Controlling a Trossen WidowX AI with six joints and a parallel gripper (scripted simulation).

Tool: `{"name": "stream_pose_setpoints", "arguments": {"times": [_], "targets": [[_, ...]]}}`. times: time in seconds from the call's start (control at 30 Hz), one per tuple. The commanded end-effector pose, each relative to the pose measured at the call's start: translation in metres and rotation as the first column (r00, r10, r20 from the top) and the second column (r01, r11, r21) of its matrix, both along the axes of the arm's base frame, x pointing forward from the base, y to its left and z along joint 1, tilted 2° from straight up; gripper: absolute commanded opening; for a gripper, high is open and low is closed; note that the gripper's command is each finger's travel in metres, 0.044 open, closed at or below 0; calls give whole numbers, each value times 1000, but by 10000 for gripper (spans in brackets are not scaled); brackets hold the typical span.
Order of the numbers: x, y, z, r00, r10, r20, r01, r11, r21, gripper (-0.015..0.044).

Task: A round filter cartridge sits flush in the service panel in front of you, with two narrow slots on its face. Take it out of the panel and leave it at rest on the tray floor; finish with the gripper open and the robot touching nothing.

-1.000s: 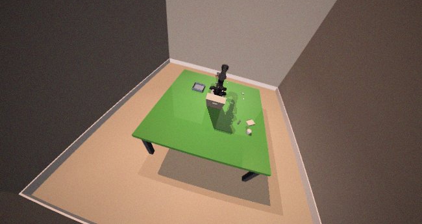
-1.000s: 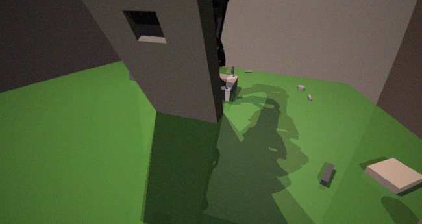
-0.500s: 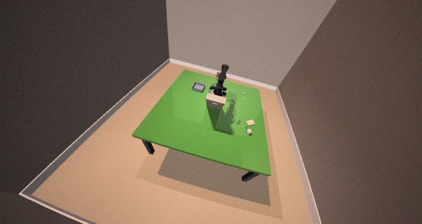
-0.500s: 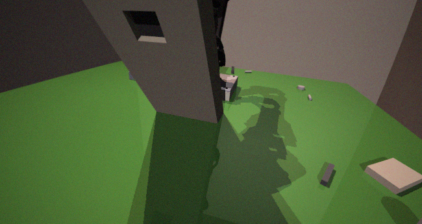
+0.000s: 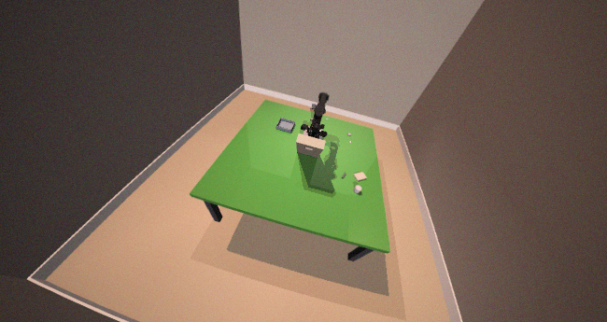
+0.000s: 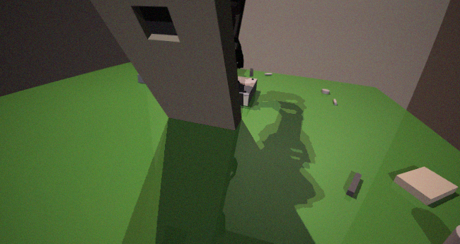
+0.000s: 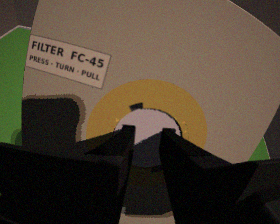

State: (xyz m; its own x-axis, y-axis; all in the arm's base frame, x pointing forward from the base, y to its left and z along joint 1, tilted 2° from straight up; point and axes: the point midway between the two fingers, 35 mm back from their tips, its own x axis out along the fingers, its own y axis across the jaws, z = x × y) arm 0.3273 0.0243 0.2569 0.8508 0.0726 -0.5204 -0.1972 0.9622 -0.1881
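- Filter cartridge [image 7: 149, 124] sits flush inside the panel's yellow ring [image 7: 191, 112], its label reading press, turn, pull.
- Hand [image 7: 145, 141] is clenched on the cartridge face, fingers likely seated in its slots for twisting.

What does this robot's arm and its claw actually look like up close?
The arm is matte black all over, a chain of chunky segments with a rounded top joint. Its gripper has two flat, blade-like black fingers that taper toward the tips. No markings, cables or coloured parts are visible on it.

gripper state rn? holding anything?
Gripper: shut on the round pale filter cartridge inside the yellow ring of the beige service panel.
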Motion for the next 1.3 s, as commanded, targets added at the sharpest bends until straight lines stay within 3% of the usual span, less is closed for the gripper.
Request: {"name": "stream_pose_setpoints", "arguments": {"times": [0.0,0.37,0.73,1.13,1.27], "targets": [[4,0,-3,998,-64,-13,65,993,98,0],[5,0,-3,965,-245,-90,261,878,402,0],[5,0,-3,897,-383,-219,428,635,643,0],[5,0,-3,795,-459,-396,549,269,791,0],[5,0,-3,807,-455,-377,540,310,782,0]]}}
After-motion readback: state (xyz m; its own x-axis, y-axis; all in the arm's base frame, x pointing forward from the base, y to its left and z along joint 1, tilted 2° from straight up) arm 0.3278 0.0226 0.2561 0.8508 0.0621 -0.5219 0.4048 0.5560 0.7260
